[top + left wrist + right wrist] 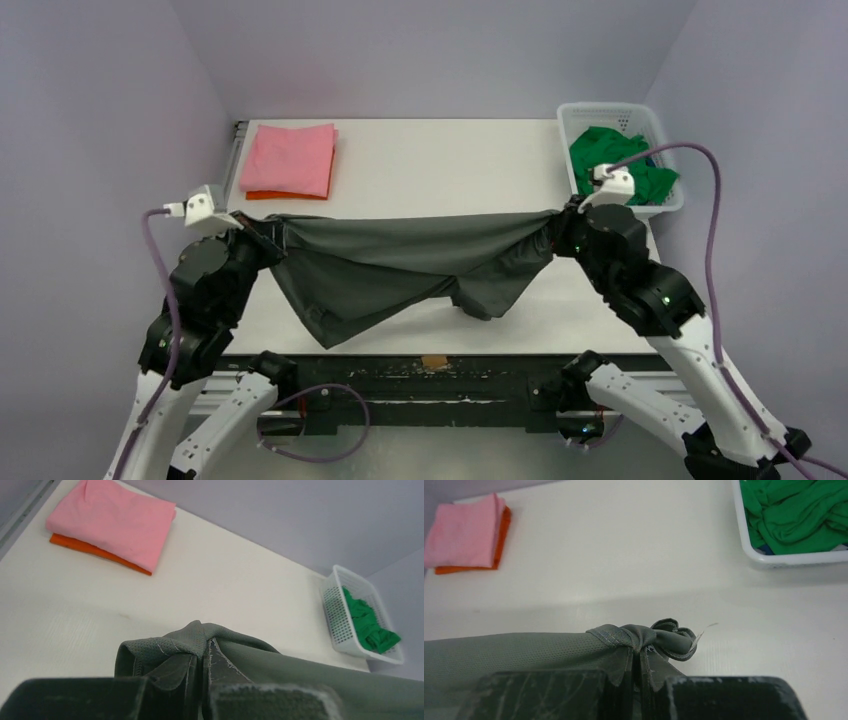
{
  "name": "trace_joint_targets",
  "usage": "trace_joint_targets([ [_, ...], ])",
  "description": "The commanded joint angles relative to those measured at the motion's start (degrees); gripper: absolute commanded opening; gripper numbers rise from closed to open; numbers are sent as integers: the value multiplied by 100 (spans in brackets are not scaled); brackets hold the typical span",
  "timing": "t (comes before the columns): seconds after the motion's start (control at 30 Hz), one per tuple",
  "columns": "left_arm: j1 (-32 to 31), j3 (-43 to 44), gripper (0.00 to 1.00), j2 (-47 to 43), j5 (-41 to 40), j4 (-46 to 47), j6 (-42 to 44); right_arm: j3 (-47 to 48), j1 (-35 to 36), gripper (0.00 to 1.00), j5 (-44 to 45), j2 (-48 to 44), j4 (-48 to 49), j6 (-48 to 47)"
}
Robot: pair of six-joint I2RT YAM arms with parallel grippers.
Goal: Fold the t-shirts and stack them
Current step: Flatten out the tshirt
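Observation:
The dark charcoal-grey t-shirt [400, 265] hangs stretched between both grippers above the table's middle, its lower part sagging onto the table. My left gripper [268, 232] is shut on its left end, bunched cloth showing between the fingers in the left wrist view [205, 650]. My right gripper [562, 222] is shut on its right end, a knot of cloth at the fingertips in the right wrist view [644, 642]. The pink t-shirt [290, 157] lies folded on the orange t-shirt [285, 195] at the back left. The bright green t-shirt [620, 165] is crumpled in the basket.
The white plastic lattice basket [575, 120] stands at the back right corner. A metal rail [238, 150] runs along the table's left edge. A small brown patch [433, 361] sits at the near edge.

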Motion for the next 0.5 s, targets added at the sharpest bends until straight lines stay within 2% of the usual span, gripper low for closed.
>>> trace_joint_targets([
  [0.0, 9, -448, 0, 1011, -164, -113, -109, -16, -117, 0, 420, 1028, -436, 78],
  [0.07, 29, -656, 0, 1620, -82, -2, -208, -91, -541, 0, 26, 1610, -252, 34],
  [0.17, 238, -871, 0, 2507, 311, 344, -260, -192, -1563, 0, -1429, 2910, 533, -174],
  [0.2, 369, -849, 0, 2837, 540, 418, -278, -97, -1750, 6, -1673, 3388, 776, -280],
  [0.23, 476, -820, 0, 3141, 731, 481, -303, 185, -1834, 16, -1687, 3813, 840, -311],
  [0.27, 577, -789, 0, 3369, 937, 521, -317, 472, -1846, 30, -1623, 4174, 662, -315],
  [0.33, 667, -762, 0, 3696, 1136, 620, -337, 859, -1842, 47, -1406, 4560, 303, -247],
  [0.37, 668, -776, 0, 3784, 1169, 668, -348, 844, -1826, 63, -1313, 4548, 286, -197],
  [0.4, 668, -812, 0, 3817, 1190, 729, -348, 714, -1823, 69, -1285, 4441, 298, -141],
  [0.47, 668, -914, 0, 3829, 1241, 851, -339, 286, -1807, 71, -1207, 3917, 283, 79],
])
